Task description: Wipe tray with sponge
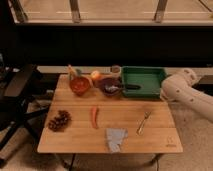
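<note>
The robot's white arm (182,92) reaches in from the right edge of the camera view. Its rounded end hangs just off the tabletop's (150,145) right side, beside the near right corner of the tray (127,76). The gripper is not visible in this view, so I cannot tell whether the fingers are released or clenched, and nothing is seen to be held.

The tray is a green rectangle with raised sloping sides. It sits at the far right of the tabletop, and its floor looks bare except for a dark handle-like piece poking in from the left. A small round brownish cup or jar stands at the far edge, just beside the tray's far left corner.

Touching the tray's left side is a dark purple bowl (111,88), then a round fruit (95,75) and an orange bowl (80,85). Nearer the camera lie a fork (144,121), a folded grey-blue cloth (116,139), a red chilli (94,116) and a dark pine cone (59,121).
</note>
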`<action>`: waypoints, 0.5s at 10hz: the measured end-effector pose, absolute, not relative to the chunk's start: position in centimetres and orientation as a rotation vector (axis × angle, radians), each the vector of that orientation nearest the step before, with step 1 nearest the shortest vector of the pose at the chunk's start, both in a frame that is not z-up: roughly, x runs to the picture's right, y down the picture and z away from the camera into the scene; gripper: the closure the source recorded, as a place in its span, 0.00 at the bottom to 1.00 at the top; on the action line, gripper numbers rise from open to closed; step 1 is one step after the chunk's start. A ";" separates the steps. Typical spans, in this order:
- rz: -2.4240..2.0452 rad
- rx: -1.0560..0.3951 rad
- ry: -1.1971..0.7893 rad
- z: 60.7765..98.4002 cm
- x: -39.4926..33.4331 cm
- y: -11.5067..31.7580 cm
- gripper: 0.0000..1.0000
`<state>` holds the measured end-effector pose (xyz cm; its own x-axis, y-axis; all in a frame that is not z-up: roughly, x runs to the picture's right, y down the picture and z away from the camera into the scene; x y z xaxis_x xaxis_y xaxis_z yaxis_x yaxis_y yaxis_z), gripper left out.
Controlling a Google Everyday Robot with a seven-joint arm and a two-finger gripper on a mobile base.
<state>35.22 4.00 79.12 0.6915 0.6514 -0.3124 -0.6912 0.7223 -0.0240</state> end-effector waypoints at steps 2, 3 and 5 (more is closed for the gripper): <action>0.697 -0.123 0.236 81.2 34.3 1.2 1.00; 0.677 -0.132 0.194 82.6 33.7 -0.3 1.00; 0.660 -0.177 0.078 85.7 32.3 -3.1 1.00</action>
